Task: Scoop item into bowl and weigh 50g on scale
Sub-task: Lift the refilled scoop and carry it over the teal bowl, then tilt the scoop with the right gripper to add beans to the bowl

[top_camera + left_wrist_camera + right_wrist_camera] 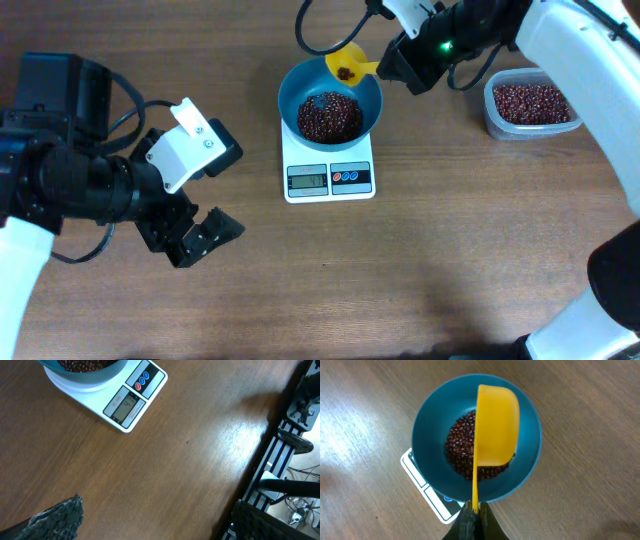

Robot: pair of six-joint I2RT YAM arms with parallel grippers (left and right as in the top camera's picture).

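Small, free-rolling reddish-brown beans (pixel 460 450) are likely best lifted with the yellow plastic scoop (pixel 496 425), handle clamped in the right tool (pixel 474 511).

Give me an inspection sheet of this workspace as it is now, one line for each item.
Surface: brown wooden table.
Job's things: teal bowl with beans stands on the white scale; yellow scoop is over the bowl's far rim with a few beans in it. The display reads about 41.
Clutter: clear tub of beans, apart from the scale.
Grippers: left gripper open, over bare table; right gripper shut on the scoop's handle.
Cables: black cable loops behind the bowl.
Surroundings: black frame past the table edge.
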